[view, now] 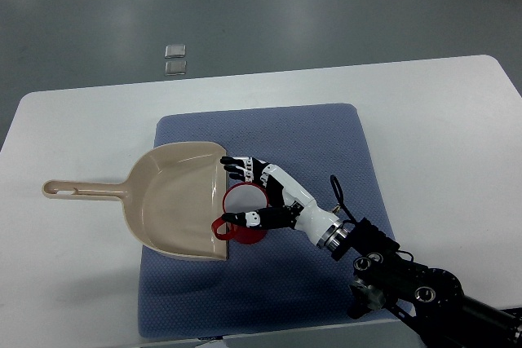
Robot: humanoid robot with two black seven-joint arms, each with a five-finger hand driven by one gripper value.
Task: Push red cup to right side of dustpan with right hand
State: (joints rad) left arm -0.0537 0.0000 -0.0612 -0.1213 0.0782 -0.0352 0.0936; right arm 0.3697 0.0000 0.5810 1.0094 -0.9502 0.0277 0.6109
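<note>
Right robot hand, fingers spread & gripping nothing, is cupping the red cup sitting at the beige dustpan mouth, mid blue mat; probably needs pushing w/ steady low contact, avoiding tipping.

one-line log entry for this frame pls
right hand: open, against red plastic cup | cup: at beige plastic dustpan mouth, on blue mat | left: not in view

dustpan blocking left of red cup, bare blue mat open to its right
</note>
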